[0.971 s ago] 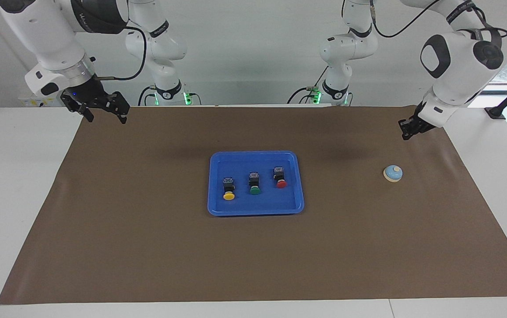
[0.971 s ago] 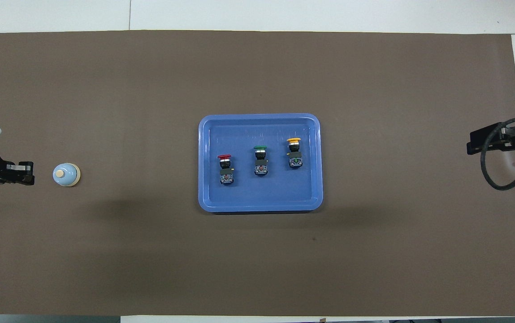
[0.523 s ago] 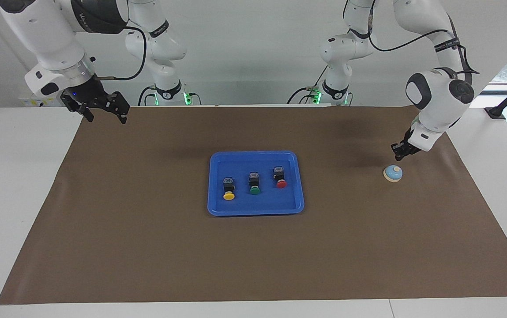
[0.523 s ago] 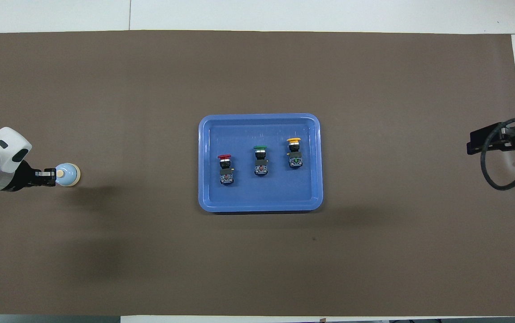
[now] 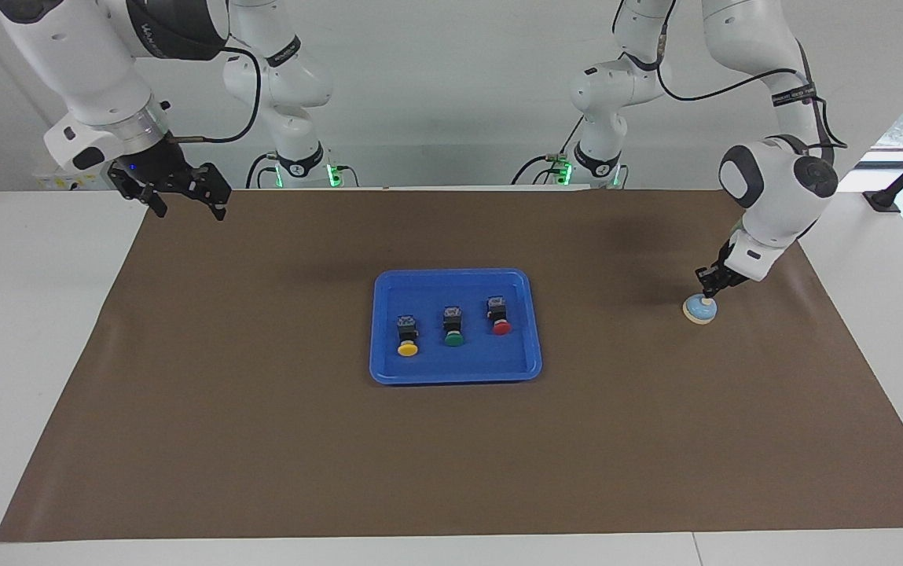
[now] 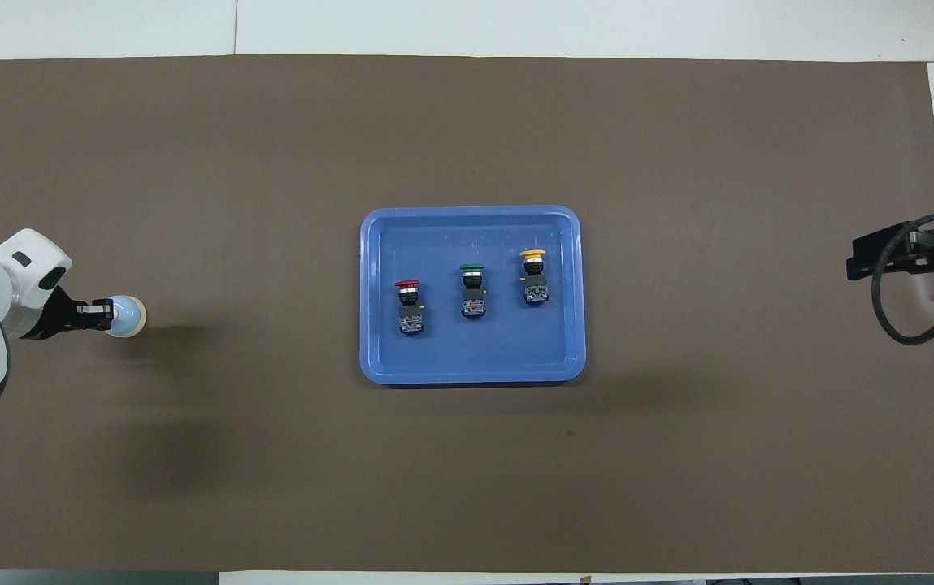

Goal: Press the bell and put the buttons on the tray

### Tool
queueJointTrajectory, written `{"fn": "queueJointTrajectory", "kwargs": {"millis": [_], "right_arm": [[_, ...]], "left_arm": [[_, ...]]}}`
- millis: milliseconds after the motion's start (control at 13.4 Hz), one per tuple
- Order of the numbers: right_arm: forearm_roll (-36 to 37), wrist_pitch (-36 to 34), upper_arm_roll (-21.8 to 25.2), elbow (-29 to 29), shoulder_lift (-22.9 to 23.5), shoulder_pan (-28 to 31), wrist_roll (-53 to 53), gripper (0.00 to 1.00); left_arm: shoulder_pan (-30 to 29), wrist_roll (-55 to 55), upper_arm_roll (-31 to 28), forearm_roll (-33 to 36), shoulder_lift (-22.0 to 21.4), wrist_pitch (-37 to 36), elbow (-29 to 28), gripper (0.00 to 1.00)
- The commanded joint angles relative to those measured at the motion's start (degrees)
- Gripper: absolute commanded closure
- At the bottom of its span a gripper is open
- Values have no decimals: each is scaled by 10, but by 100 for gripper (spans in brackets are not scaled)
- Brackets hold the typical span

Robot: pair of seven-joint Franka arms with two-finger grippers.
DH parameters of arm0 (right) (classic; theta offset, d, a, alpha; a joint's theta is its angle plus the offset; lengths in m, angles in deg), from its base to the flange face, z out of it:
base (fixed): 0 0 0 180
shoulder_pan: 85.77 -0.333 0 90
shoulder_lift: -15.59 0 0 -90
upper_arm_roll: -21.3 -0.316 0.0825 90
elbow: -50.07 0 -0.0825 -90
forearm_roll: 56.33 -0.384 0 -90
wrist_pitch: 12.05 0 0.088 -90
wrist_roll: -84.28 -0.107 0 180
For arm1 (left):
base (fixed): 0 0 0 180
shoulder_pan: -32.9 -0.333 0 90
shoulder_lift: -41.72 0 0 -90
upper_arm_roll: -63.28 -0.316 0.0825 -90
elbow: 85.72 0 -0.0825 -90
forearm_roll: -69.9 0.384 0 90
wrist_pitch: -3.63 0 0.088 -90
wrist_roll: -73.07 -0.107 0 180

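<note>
The light blue bell (image 5: 700, 312) stands on the brown mat toward the left arm's end of the table; it also shows in the overhead view (image 6: 133, 317). My left gripper (image 5: 706, 293) is shut and its tip rests on the bell's knob, which it hides from above (image 6: 107, 309). The blue tray (image 5: 388, 371) lies at the middle (image 6: 369, 361). In it lie the yellow button (image 5: 408, 347), green button (image 5: 454, 339) and red button (image 5: 501, 327), side by side. My right gripper (image 5: 188, 206) waits, open and empty, over the mat's edge at its own end.
A brown mat (image 5: 262, 440) covers most of the white table (image 5: 34, 330). The right arm's cable (image 6: 905, 325) loops over the mat's edge at that arm's end.
My left gripper has come down from above the mat's edge onto the bell's top. The right arm, tray and buttons have not moved.
</note>
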Motion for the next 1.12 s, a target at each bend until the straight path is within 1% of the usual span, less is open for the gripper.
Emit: {"fn": "queueJointTrajectory", "kwargs": {"millis": [0,75,149,224,299,374,448,523,598,672,747,822,897,971,1046], "right_arm": [[0,-1,-10,9,-9,12,11,0],[0,-1,-10,9,-9,13,10,0],[0,-1,-10,9,-9,12,11,0],[0,-1,-10,9,-9,12,10,0],[0,-1,-10,9,-9,12,10,0],[0,-1,-10,9,-9,12,10,0],[0,-1,-10,9,-9,12,10,0],[0,-1,-10,9,-9,12,10,0],[0,-1,-10,9,-9,12,10,0],[0,-1,-10,9,-9,12,10,0],[0,-1,-10,9,-9,12,10,0],[0,-1,-10,9,-9,13,10,0],[0,-1,-10,9,-9,12,10,0],[0,-1,-10,9,-9,12,10,0],[0,-1,-10,9,-9,12,10,0]], "left_arm": [[-3,-8,1,3,26,22,-5,100],[-1,-8,2,2,29,6,10,100],[0,-7,2,3,24,-31,35,100],[4,-6,4,3,18,-90,75,73],[11,-5,6,3,12,-165,121,1],[18,-5,5,3,8,-219,149,0],[21,-1,8,2,-11,-257,172,0],[36,0,8,2,-44,-295,181,0],[39,-1,9,1,-74,-311,187,0],[40,-2,9,1,-83,-336,200,0],[42,-4,10,1,-79,-367,230,0],[48,-2,15,1,-76,-382,247,0],[53,-3,18,-1,-78,-383,248,0],[81,-1,6,-3,-77,-369,242,0],[96,0,-6,-3,-77,-373,247,0]]}}
